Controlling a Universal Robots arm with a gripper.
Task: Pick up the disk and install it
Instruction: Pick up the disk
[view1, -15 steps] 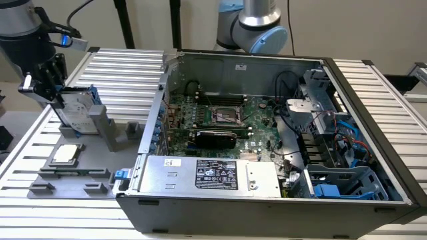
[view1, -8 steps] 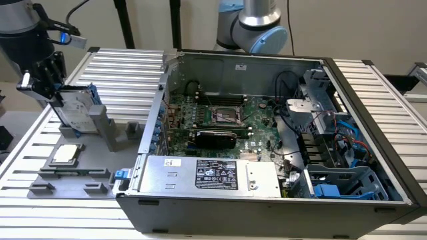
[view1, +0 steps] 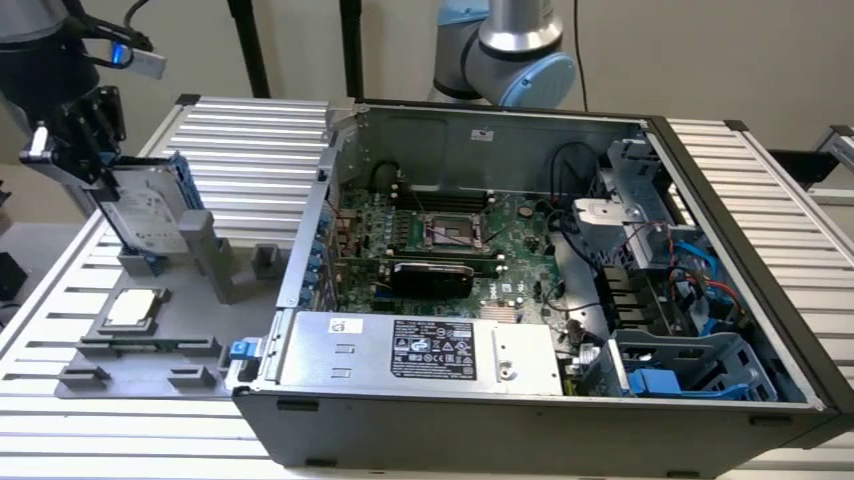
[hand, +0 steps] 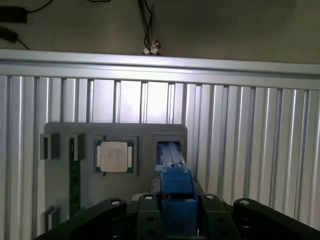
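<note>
So the gripper (view1: 83, 135) has its jaws clamped on the blue rail at the upper edge of the disk (view1: 147, 208); from the wrist you can see the fingers (hand: 146, 215) hugging the blue carrier on the disk (hand: 177, 187) on both sides. The disk stands tilted, lower end down at its slot in the grey tray (view1: 160, 360), and I honestly can't tell if it's clear of it. A grey post (view1: 203, 245) sits just beside it, the square chip (view1: 134, 305) nearby. Toward the exterior view's right, the open computer case (view1: 534, 425) with its blue-grey drive cage (view1: 694, 362) is well apart, nothing above it.
</note>
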